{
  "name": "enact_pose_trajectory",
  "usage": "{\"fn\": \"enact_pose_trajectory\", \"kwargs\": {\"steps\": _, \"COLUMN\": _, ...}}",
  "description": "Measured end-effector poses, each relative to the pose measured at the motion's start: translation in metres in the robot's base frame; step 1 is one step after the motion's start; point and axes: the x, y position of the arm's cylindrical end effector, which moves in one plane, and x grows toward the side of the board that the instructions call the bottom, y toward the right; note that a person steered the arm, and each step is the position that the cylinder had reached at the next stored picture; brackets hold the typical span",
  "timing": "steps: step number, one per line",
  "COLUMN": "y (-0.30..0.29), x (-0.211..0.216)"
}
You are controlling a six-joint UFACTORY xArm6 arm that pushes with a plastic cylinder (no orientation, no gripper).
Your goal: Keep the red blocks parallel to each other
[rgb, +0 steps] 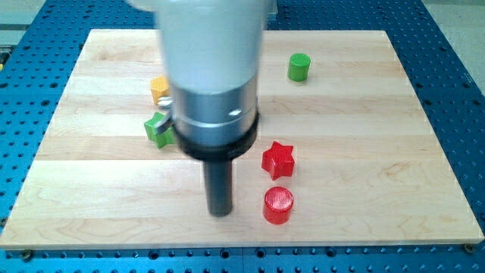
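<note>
A red star block point(278, 160) lies right of the board's middle. A red cylinder block point(278, 205) stands just below it, toward the view's bottom. My tip point(220, 211) rests on the board to the left of the red cylinder, a short gap apart from it. The rod and the arm's wide body rise above the tip and hide the board's middle.
A green cylinder point(299, 67) stands at the view's top right. A yellow block point(159, 89) and a green star block point(159, 128) sit left of the arm, both partly hidden by it. The wooden board point(394, 152) lies on a blue perforated table.
</note>
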Motion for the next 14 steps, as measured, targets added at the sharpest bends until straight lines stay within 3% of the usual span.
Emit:
{"fn": "enact_pose_trajectory", "kwargs": {"steps": 1, "y": 0.048, "x": 0.025}}
{"fn": "enact_pose_trajectory", "kwargs": {"steps": 3, "y": 0.177, "x": 0.014}}
{"fn": "enact_pose_trajectory", "kwargs": {"steps": 4, "y": 0.211, "x": 0.014}}
{"fn": "enact_pose_trajectory", "kwargs": {"steps": 5, "y": 0.185, "x": 0.014}}
{"fn": "enact_pose_trajectory", "kwargs": {"steps": 7, "y": 0.047, "x": 0.016}}
{"fn": "enact_pose_trajectory", "kwargs": {"steps": 8, "y": 0.078, "x": -0.011}}
{"fn": "enact_pose_trajectory", "kwargs": {"steps": 9, "y": 0.164, "x": -0.018}}
{"fn": "enact_pose_trajectory", "kwargs": {"steps": 10, "y": 0.179, "x": -0.031}}
{"fn": "enact_pose_trajectory", "kwargs": {"steps": 12, "y": 0.193, "x": -0.118}}
{"fn": "enact_pose_trajectory", "kwargs": {"steps": 13, "y": 0.193, "x": -0.126}}
{"fn": "enact_pose_trajectory", "kwargs": {"steps": 14, "y": 0.154, "x": -0.161}}
